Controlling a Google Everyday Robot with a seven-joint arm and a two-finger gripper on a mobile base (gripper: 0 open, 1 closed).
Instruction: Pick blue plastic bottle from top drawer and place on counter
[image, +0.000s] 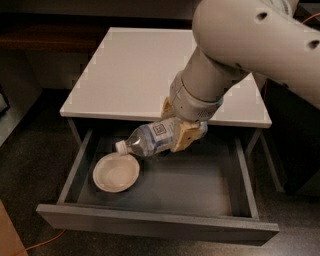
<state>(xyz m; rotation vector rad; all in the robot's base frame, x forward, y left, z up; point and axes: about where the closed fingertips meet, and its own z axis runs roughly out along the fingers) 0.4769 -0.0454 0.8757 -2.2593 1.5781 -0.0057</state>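
Observation:
The blue plastic bottle (150, 138) is clear with a bluish-white label and white cap. It lies nearly level in the air, cap pointing left, above the open top drawer (190, 182). My gripper (181, 131) is shut on the bottle's rear half, its tan fingers (189, 136) on either side of it. The gripper hangs just in front of the front edge of the white counter (140, 65). The bottle's base shows to the right of the fingers.
A white bowl (116, 172) sits in the left part of the drawer, below the bottle's cap. My large white arm (250, 40) covers the counter's right rear. Dark floor surrounds the cabinet, and an orange cable (45, 242) lies at the lower left.

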